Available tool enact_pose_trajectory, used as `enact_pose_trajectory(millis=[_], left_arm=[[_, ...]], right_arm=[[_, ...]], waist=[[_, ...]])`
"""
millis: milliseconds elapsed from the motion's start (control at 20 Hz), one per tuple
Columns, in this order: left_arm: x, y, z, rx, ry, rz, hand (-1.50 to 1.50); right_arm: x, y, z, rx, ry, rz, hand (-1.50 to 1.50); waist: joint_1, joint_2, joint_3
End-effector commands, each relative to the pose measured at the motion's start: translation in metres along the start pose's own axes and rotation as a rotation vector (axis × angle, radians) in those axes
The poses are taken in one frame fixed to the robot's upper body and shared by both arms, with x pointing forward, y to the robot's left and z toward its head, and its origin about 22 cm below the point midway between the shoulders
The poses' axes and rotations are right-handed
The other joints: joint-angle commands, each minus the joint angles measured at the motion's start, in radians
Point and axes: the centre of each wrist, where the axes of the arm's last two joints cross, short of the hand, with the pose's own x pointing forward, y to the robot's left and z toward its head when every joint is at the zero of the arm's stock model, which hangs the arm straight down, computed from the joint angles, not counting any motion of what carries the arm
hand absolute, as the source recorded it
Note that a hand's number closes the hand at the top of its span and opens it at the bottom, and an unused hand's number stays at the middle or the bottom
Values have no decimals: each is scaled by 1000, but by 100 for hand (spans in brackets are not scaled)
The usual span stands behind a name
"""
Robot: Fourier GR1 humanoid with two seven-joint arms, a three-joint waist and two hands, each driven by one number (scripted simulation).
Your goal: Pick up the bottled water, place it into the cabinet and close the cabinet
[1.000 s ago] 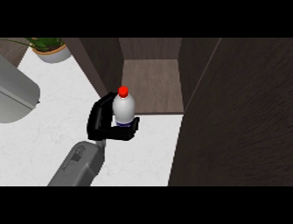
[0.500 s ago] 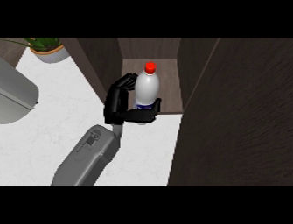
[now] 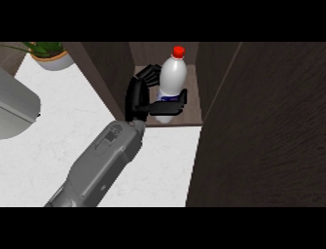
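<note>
White counter (image 3: 22,165), dark-wood cabinet (image 3: 115,73) behind. Left hand (image 3: 135,97): fingers (image 3: 147,74) and thumb curled round bottled water (image 3: 171,78) at its lower body, red cap (image 3: 178,50) clear above them. Bottle stands within the open compartment. Cabinet door (image 3: 280,136) open, right.

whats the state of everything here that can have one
bottle: upright, red cap on, in the cabinet opening, held
cabinet: open
door: swung out at the right
left hand: fingers curled round the bottle
plant: upright
</note>
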Motion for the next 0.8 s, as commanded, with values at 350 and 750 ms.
enact_pose_trajectory(millis=[350, 750], left_arm=[[-17, 7, -26, 149, 18, -139, 150], [-17, 15, -45, 213, 24, -253, 150]], right_arm=[[20, -10, 9, 22, -36, -8, -150], [17, -9, 12, 14, -29, -17, -150]], waist=[[-23, 8, 0], [-35, 13, 0]])
